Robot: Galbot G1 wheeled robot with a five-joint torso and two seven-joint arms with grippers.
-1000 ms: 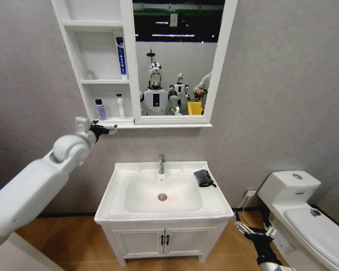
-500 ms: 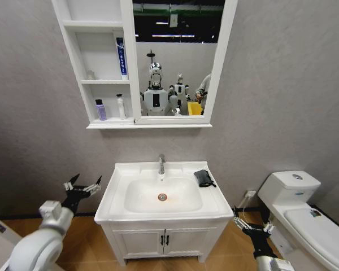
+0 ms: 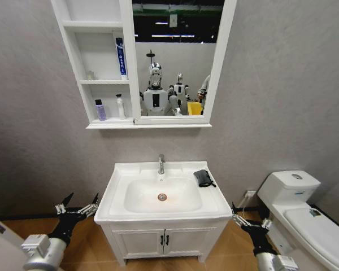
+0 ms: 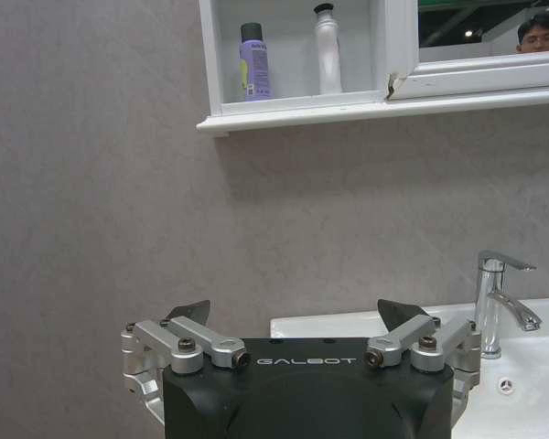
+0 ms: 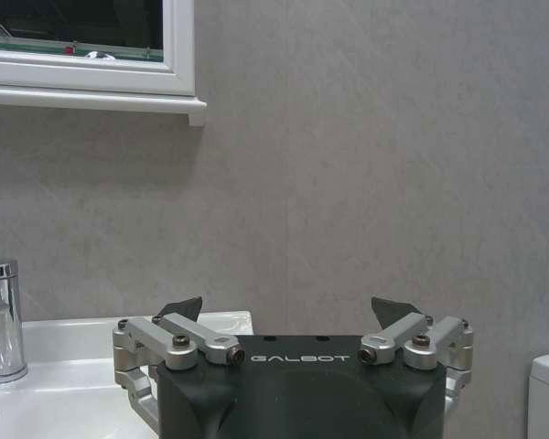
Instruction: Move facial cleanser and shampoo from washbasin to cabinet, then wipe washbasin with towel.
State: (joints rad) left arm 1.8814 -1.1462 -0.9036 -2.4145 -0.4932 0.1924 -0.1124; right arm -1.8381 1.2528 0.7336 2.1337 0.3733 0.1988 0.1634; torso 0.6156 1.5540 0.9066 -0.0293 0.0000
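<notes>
The white washbasin (image 3: pixel 116 196) stands in the middle, with a chrome tap (image 3: pixel 161 164) at its back. The dark towel (image 3: pixel 203 178) lies on its right rim. Above it hangs the cabinet (image 3: pixel 130 68). On its lowest shelf stand a purple bottle (image 3: pixel 100 110) and a white bottle (image 3: pixel 120 106); I cannot tell which is the facial cleanser and which the shampoo. My left gripper (image 3: pixel 81 202) is open and empty, low beside the basin's left side. Open and empty too, my right gripper (image 3: pixel 249 217) hangs low off the basin's right front corner. The left wrist view looks up at both bottles (image 4: pixel 254 62).
A white toilet (image 3: pixel 299 214) stands at the right, close to my right arm. Below the basin is a two-door vanity (image 3: pixel 164 240). A blue-and-white tube (image 3: pixel 120 56) stands on the middle shelf. The mirror (image 3: pixel 175 56) reflects robots. A wall socket (image 3: pixel 250 193) sits behind my right gripper.
My left arm has dropped from the cabinet's lowest shelf to just above basin height, left of the basin, gripper still open. The right gripper has barely moved.
</notes>
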